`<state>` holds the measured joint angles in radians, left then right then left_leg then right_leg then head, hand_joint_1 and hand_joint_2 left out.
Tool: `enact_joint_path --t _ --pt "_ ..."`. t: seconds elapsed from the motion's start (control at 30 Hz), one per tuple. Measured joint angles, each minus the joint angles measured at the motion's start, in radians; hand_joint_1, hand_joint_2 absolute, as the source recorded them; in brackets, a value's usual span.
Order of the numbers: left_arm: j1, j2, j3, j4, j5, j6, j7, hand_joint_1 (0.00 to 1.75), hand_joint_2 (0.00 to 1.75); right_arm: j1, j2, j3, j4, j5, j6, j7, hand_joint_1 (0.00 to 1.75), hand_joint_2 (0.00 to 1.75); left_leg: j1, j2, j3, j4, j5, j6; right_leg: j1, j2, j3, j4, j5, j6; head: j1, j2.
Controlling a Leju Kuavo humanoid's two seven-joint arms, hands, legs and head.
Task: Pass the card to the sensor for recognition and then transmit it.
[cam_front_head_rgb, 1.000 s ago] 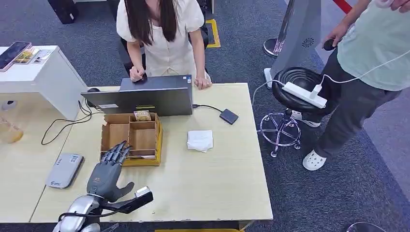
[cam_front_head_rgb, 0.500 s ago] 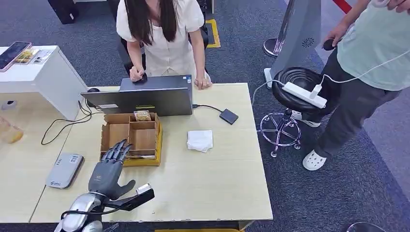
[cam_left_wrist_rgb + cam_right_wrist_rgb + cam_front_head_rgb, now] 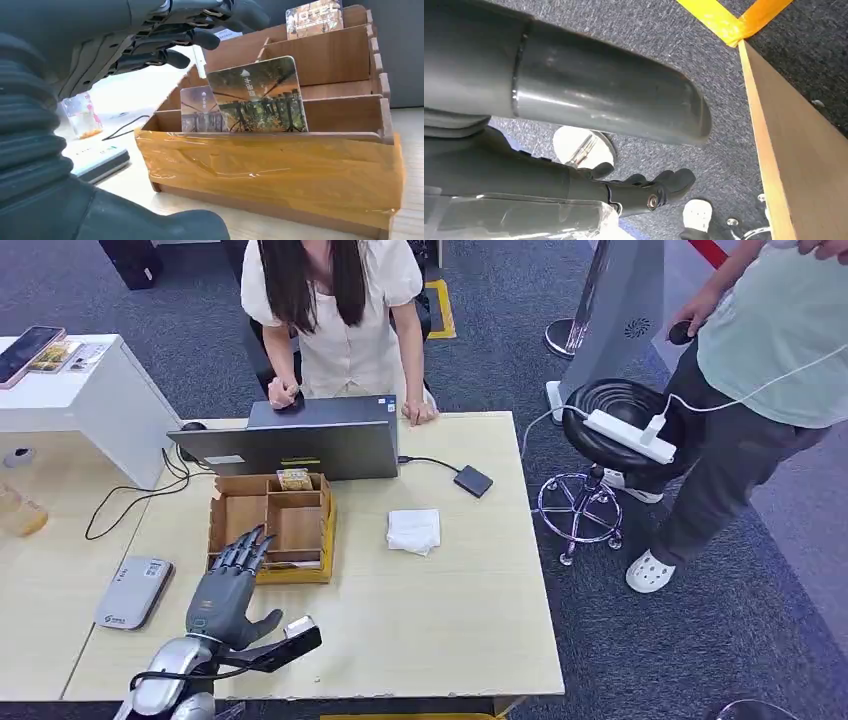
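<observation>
On the wooden surface [image 3: 430, 610], head view: left hand [image 3: 228, 585] hovers at the near edge of the card box [image 3: 272, 527], fingers [image 3: 243, 552] stretched forward and spread, thumb out to the side. Nothing held; fingertips reach over the box's near wall.

Left wrist view: dark fingers [image 3: 185, 37] extend above the box [image 3: 280, 170], apart from one another and clear of the cards. Near face of the box is wrapped in yellow tape. A card [image 3: 260, 95] with a bridge-and-trees picture stands upright, slightly tilted, in the nearest compartment; a second card [image 3: 200, 110] stands just beside it, partly overlapped. A third card [image 3: 314, 17] stands in the far compartment.

Sensor [image 3: 134, 592]: flat grey device lying on the surface on the left side of the box, near the left hand but apart from it.

Right hand [image 3: 644, 192]: right wrist view shows it below surface level over grey carpet, dark fingers extended; cannot tell whether it grips anything.

Other items: open laptop [image 3: 290, 445] just behind the box; white folded napkin [image 3: 414, 531] to the box's right; small black adapter [image 3: 473, 481] on a cable. One person [image 3: 340, 310] sits behind the laptop with both hands at it; another person [image 3: 760, 390] stands at far right beside a stool [image 3: 610, 440] carrying a white power strip.
</observation>
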<state>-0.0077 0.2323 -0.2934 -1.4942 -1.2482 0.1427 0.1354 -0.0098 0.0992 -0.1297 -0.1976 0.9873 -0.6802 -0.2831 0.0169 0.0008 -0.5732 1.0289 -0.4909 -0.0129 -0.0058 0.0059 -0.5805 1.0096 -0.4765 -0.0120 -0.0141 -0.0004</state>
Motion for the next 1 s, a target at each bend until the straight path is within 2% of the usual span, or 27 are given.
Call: enact_joint_path --t 1.0 --pt "-0.018 -0.021 0.000 0.010 0.043 0.045 -0.028 0.00 1.75 0.000 0.000 0.000 0.001 0.006 0.000 0.003 0.00 0.00 0.000 0.000 0.000 0.000 0.000 0.000 0.000 0.000 0.000 0.000 0.000 0.000 0.000 0.000"
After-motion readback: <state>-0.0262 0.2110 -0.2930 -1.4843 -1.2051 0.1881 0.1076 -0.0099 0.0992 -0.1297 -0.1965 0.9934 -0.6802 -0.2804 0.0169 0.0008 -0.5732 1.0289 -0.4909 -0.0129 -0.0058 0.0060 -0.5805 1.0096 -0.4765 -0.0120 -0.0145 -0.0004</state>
